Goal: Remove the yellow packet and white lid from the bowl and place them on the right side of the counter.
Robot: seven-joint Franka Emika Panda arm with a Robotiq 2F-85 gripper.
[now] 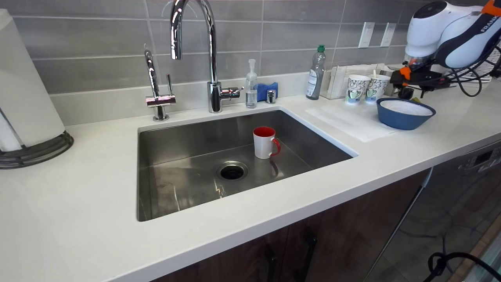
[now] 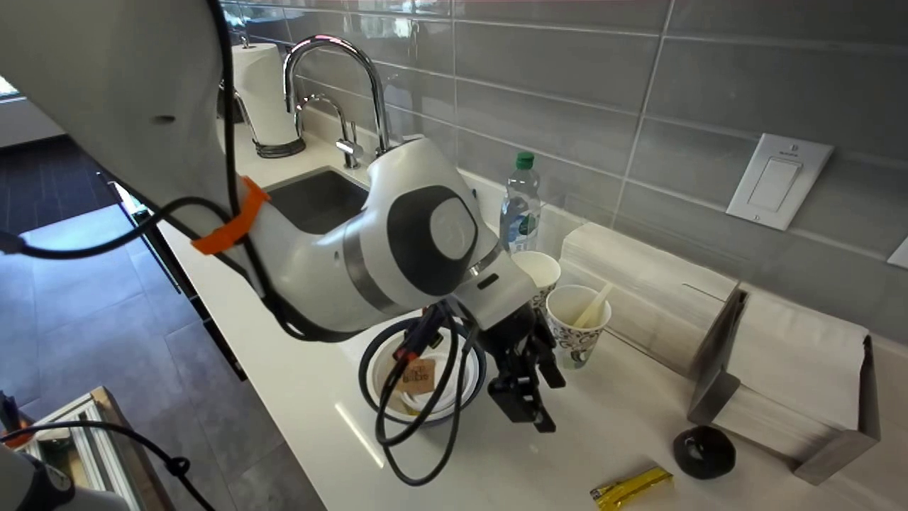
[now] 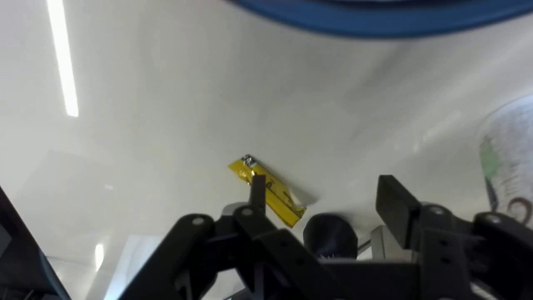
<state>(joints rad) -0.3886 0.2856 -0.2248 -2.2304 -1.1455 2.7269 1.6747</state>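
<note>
The yellow packet [image 2: 631, 490] lies flat on the white counter [image 2: 525, 468], apart from the bowl. It also shows in the wrist view [image 3: 281, 200], partly behind a finger. The blue bowl [image 1: 403, 120] stands on the counter; its rim shows in the wrist view [image 3: 383, 21]. In an exterior view the bowl [image 2: 366, 380] holds a brown square piece [image 2: 416, 376], a small yellow bit and white curved shapes; cables partly cover them, and I cannot tell which is the white lid. My gripper [image 3: 322, 187] is open and empty, above the counter beside the bowl, over the packet's area.
A black round object [image 2: 704, 452] sits near the packet by the paper towel holders [image 2: 794, 376]. Two paper cups [image 2: 578, 319] and a soap bottle [image 2: 521, 206] stand near the wall. A red-and-white mug [image 1: 264, 143] is in the sink [image 1: 188, 156].
</note>
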